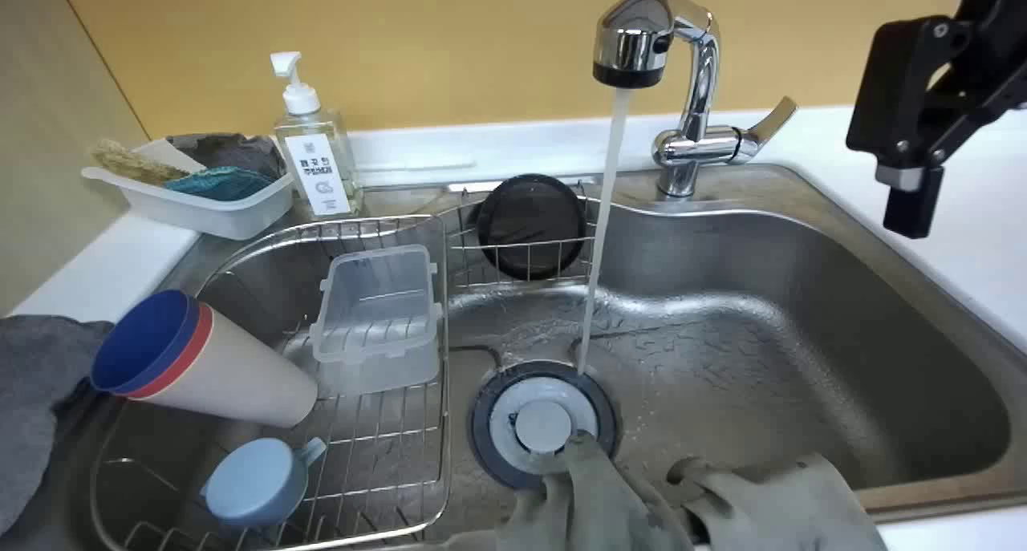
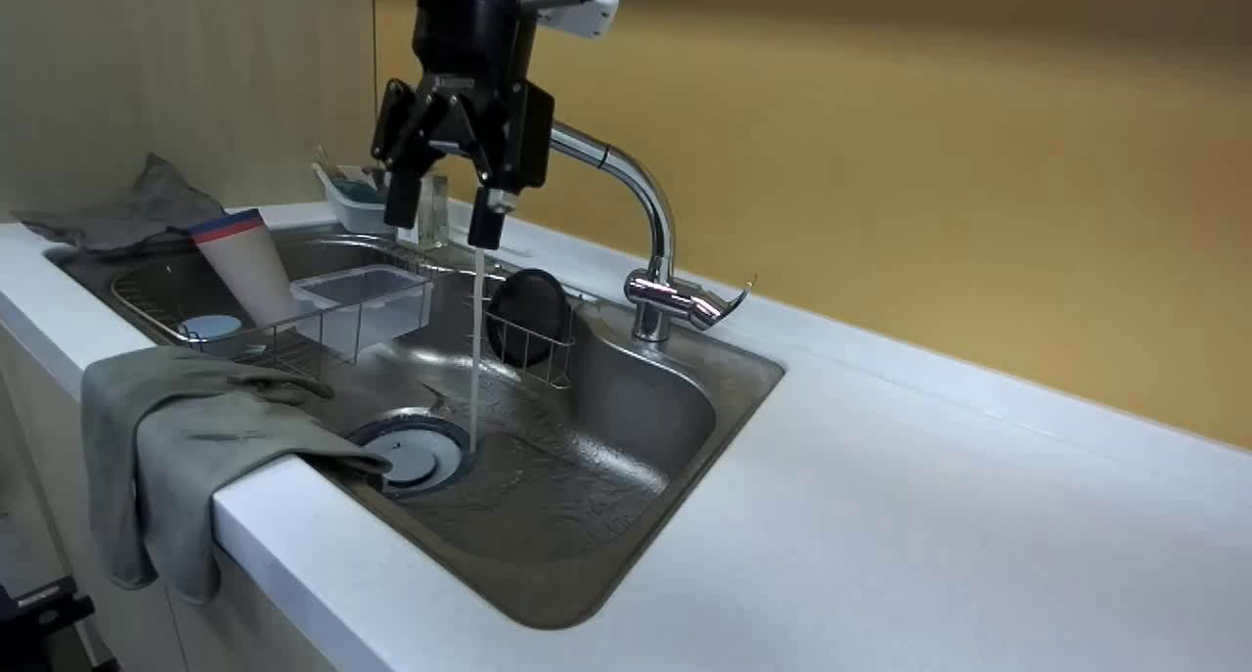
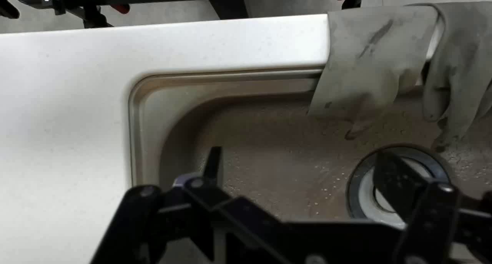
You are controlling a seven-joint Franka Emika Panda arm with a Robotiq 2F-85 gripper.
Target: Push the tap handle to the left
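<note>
The tap handle (image 1: 777, 124) is a short flat chrome lever on the side of the upright tap body (image 1: 682, 146). In an exterior view it slants up and to the right; the handle (image 2: 734, 302) also shows in an exterior view. Water runs from the rounded spout head (image 1: 634, 42) into the sink. My gripper (image 2: 442, 214) is open and empty, above the sink and apart from the tap. In an exterior view only part of it shows at the upper right edge, with one finger (image 1: 913, 202) pointing down. In the wrist view the gripper (image 3: 300, 154) has its fingers wide apart; the tap handle is out of view there.
The steel sink (image 1: 899, 334) holds a wire rack (image 1: 445, 455) with cups and a clear plastic box (image 1: 377, 310). A soap bottle (image 1: 321, 162) and a sponge tray (image 1: 213, 210) stand behind. Grey gloves (image 2: 225, 437) hang over the front edge. White counter (image 2: 880, 515) lies beside the sink.
</note>
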